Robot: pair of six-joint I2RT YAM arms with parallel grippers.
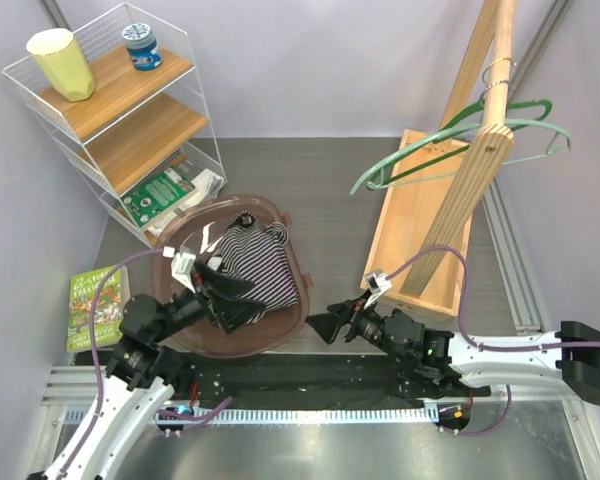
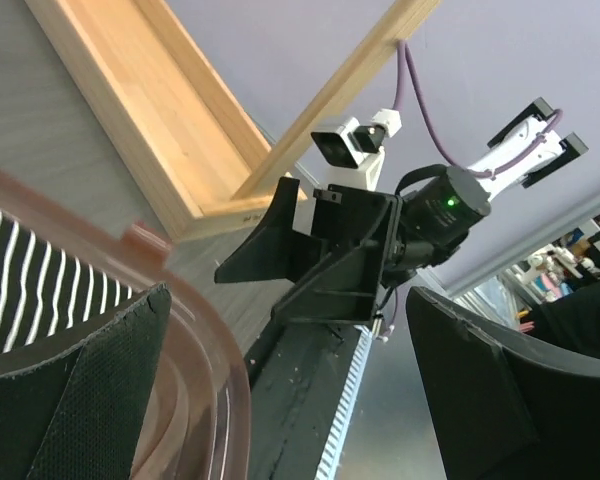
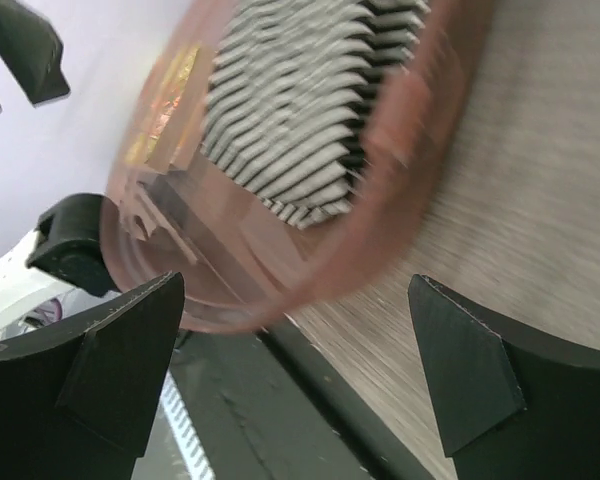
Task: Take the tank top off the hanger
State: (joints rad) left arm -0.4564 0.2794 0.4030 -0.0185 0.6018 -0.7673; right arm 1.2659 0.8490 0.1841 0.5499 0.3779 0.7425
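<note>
Yellow cup [image 1: 60, 62], jar [image 1: 141, 45] atop wire shelf [image 1: 110, 97]; green book [image 1: 97, 308] near brown tub [image 1: 263, 203].

The tank top [image 1: 255, 262] bore thin black-and-white stripes, set against a translucent reddish-brown tub [image 1: 280, 335]. The surface [image 1: 330, 190] was grey with a fine streaked grain. The hangers [image 1: 450, 150] were mint green, on a rack [image 1: 485, 140] of pale natural wood. The wire shelf [image 1: 145, 125] was white with light wooden boards. The cup [image 1: 62, 62] was pale yellow, the jar [image 1: 141, 45] blue-lidded, and the book [image 1: 98, 305] green-covered. The left gripper [image 1: 238, 300] and right gripper [image 1: 320, 325] were black on white arms [image 1: 510, 352].
</note>
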